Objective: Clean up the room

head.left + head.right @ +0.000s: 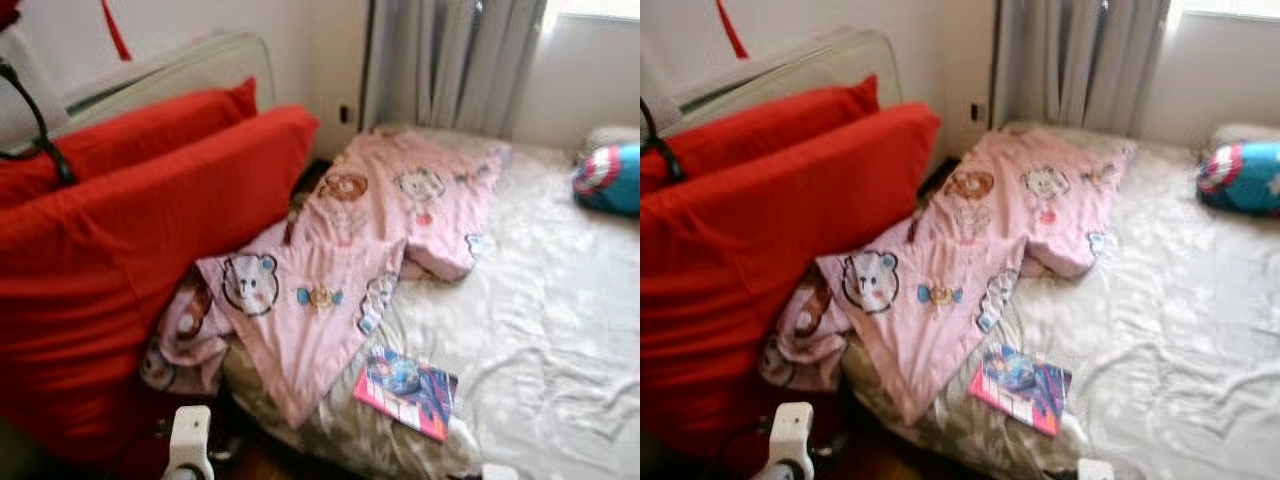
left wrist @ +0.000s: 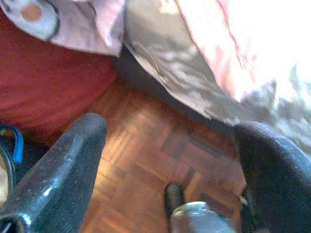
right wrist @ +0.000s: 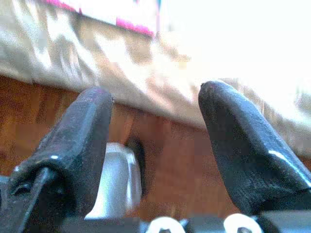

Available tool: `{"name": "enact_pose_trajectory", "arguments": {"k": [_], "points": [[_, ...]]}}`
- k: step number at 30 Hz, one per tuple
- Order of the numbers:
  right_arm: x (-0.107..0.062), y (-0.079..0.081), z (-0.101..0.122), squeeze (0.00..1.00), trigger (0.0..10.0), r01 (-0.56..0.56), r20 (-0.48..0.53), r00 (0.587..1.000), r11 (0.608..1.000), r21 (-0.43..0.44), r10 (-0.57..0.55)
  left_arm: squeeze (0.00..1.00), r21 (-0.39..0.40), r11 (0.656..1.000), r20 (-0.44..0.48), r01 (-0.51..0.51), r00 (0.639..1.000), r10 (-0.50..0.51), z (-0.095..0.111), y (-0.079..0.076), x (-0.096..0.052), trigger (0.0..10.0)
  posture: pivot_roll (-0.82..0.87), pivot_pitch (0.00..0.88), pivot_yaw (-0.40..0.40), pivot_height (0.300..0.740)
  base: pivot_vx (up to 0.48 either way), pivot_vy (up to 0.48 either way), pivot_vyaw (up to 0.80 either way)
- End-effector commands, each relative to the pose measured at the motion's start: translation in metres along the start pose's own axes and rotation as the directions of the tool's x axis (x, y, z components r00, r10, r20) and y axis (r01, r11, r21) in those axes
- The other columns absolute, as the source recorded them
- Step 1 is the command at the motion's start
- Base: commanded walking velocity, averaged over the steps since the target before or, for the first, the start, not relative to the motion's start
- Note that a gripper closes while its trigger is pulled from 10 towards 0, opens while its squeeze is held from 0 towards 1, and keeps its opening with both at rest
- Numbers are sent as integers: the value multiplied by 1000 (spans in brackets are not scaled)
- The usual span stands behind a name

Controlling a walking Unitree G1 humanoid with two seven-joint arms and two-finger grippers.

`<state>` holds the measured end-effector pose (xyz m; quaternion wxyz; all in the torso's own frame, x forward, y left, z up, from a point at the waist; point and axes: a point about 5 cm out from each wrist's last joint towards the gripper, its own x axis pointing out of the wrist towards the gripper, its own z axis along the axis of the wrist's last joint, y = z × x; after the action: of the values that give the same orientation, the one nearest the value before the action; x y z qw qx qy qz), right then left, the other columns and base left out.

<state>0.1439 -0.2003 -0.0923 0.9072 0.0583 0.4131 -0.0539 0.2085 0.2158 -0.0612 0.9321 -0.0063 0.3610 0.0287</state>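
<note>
Left gripper (image 2: 170, 141) released, fingers spread, high over parquet floor (image 2: 146, 174) beside the bed's edge. Right gripper (image 3: 155, 111) also spread, empty, near the mattress side. Pink blanket (image 1: 350, 250) spills off the bed (image 1: 540, 330) corner onto red cushions (image 1: 130, 230). Magazine (image 1: 408, 392) lies near the bed's front edge. Blue pillow (image 1: 610, 177) far right. Narrow floor gap between cushions and bed.

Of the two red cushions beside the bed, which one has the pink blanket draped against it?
The front red cushion, the larger one nearer the camera: the pink blanket hangs off the bed against it. The rear red cushion sits behind, untouched.
</note>
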Motion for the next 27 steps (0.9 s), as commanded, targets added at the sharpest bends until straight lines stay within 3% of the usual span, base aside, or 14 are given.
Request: {"name": "enact_pose_trajectory", "arguments": {"k": [1, 8, 14, 19, 21, 23, 25, 27], "points": [[-1, 10, -6, 0, 10000, -26, -10, 1000, 999, 19, 26, 0, -3, 1000, -7, -21, 1000, 21, -3, 10, -3, 10000, -83, 0, 10, 740, 0, 0, 0], [-2, 12, -2, 0, 10000, -46, 51, 998, 999, 9, 46, 0, -11, 1000, 50, 4, 999, -3, 1, 10, -4, 10000, -102, 0, 19, 740, 0, 0, 0], [-6, 14, 5, 0, 10000, -82, 185, 980, 995, 49, 72, 0, -55, 998, 122, 19, 992, -12, 2, 10, -6, 10000, -125, 0, 26, 740, 0, 0, 0], [-13, 12, 10, 0, 10000, -81, 304, 949, 997, -6, 79, 0, -79, 997, 200, 21, 980, -4, 3, 10, -11, 10000, -129, 8, 21, 740, 0, 0, 0], [-17, 10, 10, 0, 10000, -76, 346, 935, 997, -10, 75, 0, -26, 999, 238, 23, 971, -16, 3, 10, -13, 10000, -127, 6, 15, 740, 0, 0, 0], [-20, 9, 9, 0, 10000, -76, 372, 925, 997, -22, 79, 0, -13, 999, 452, 45, 891, -34, 65, -6, -3, 10000, -123, 1, 14, 740, 0, 0, 0], [0, 26, 84, 0, 10000, -88, 538, 837, 995, -48, 100, 0, 3, 998, 578, 59, 815, -50, 103, -15, -3, 10000, -124, 0, 16, 740, 0, 0, 0], [4, 37, 137, 0, 10000, -90, 643, 758, 994, -60, 107, 0, 10, 999, 610, 54, 791, -49, 111, -16, -6, 10000, -137, 0, 11, 740, 0, 0, 0]]}}
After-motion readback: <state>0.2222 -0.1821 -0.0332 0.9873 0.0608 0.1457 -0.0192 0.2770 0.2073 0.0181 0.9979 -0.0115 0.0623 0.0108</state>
